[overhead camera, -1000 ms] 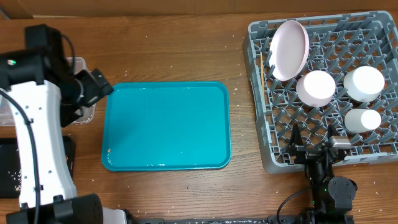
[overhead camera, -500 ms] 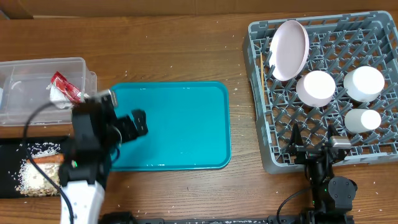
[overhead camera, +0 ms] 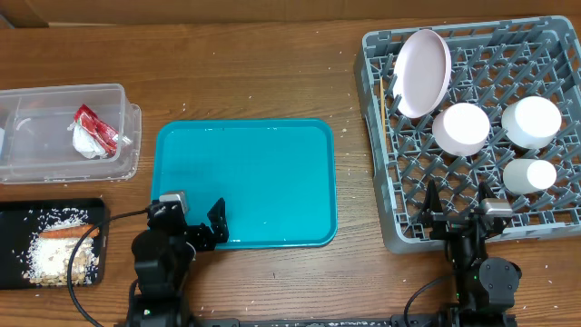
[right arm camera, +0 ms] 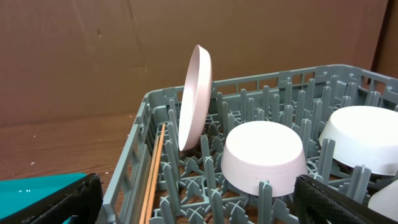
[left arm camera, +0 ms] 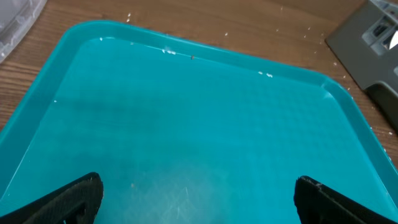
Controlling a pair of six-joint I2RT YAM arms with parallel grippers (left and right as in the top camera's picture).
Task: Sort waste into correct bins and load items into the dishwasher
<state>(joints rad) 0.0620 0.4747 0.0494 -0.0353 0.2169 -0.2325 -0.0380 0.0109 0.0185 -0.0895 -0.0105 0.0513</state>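
the left gripper (overhead camera: 211, 227) hangs wide open and empty at the near edge of the teal tray (overhead camera: 245, 173); its wrist view shows only bare teal plastic between the spread fingers. a second ago this arm was stretched far to the left over the bins, half a second ago it was sweeping back across the tray's left edge, and now it sits folded near its base. the right gripper (overhead camera: 458, 204) has not moved in that time: it rests at the near wall of the dish rack (overhead camera: 381, 136), also spread open with nothing in it. i read the pull-back as the last drop made, so the task looks done or nearly so. the red wrapper (overhead camera: 95, 127) and the white-silver wrapper (overhead camera: 86, 143) lie together in the clear tub (overhead camera: 54, 95), and the rice (overhead camera: 45, 252) and carrot (overhead camera: 64, 232) sit in the black tray (overhead camera: 14, 213) just in front of it. in the rack the large plate (overhead camera: 423, 73) stands on edge, with two dishes (overhead camera: 463, 127) and the cup (overhead camera: 528, 174) upside down, and the chopsticks (right arm camera: 152, 174) lying along the left wall. the wooden table (overhead camera: 254, 73) carries scattered whitish crumbs, and brown cardboard (right arm camera: 93, 50) closes off the back.
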